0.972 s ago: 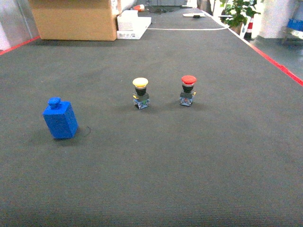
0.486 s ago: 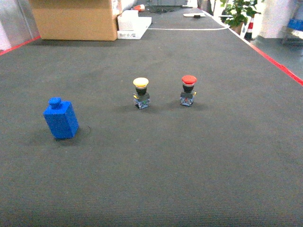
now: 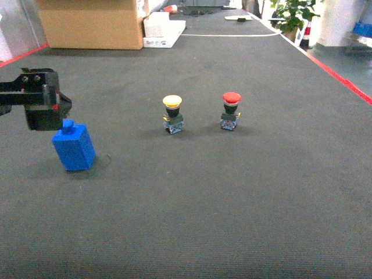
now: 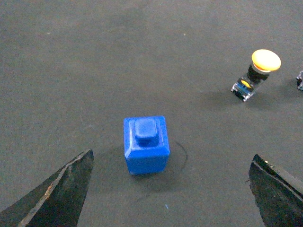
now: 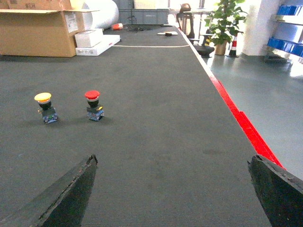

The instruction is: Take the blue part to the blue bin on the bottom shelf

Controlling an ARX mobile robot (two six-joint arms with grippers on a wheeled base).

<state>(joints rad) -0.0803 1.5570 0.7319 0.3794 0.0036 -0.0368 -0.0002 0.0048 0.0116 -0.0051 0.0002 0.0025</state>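
Observation:
The blue part [image 3: 74, 148] is a small blue block with a knob on top, standing upright on the dark mat at the left. My left gripper [image 3: 42, 103] hovers just above and behind it, apart from it. In the left wrist view the blue part [image 4: 146, 144] sits ahead of the left gripper [image 4: 171, 155], whose jaws are spread wide with nothing between them. My right gripper [image 5: 173, 158] is open over bare mat and does not show in the head view. Blue bins on a shelf are in view at the far right.
A yellow-capped push button [image 3: 172, 114] and a red-capped one [image 3: 231, 110] stand mid-mat. A cardboard box [image 3: 93, 23] and white boxes [image 3: 164, 30] sit at the far end. A red line [image 5: 241, 123] runs along the mat's right edge.
My left gripper has come into the head view from the left and now hangs over the blue part. The part and both buttons have not moved.

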